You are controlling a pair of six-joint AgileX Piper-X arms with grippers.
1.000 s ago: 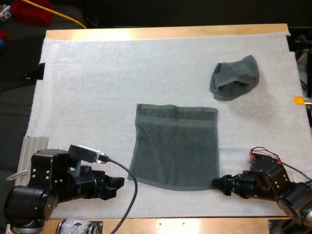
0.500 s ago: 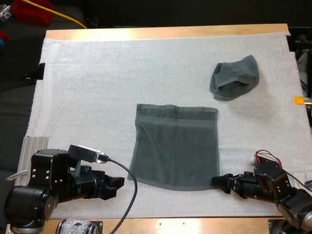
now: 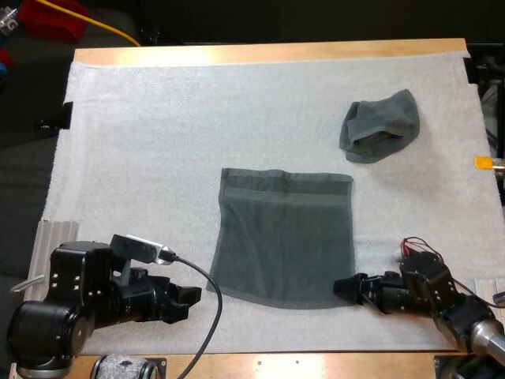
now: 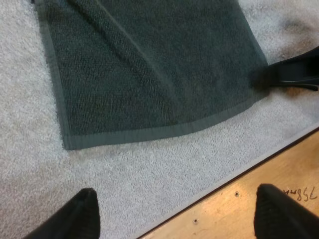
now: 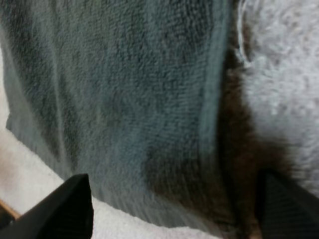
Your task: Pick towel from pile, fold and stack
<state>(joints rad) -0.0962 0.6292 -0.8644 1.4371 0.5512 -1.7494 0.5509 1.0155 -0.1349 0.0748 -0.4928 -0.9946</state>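
Near left, over the white fleecy mat (image 3: 158, 142): left gripper (image 3: 188, 302), black fingers spread wide, empty, parked just short of the near left corner of the flat dark grey-green towel (image 3: 286, 237). Near right: right gripper (image 3: 341, 287), fingers likewise apart, low at that towel's near right corner, nothing pinched yet. Probably placed so to catch both near corners and carry the near edge over to the far hem. Towel spread flat mid-mat, ready for folding. Farther back on the right, well apart: crumpled dark grey-green towel (image 3: 379, 125), seemingly waiting its turn. Beyond, the far rim of the wooden table (image 3: 268, 52).
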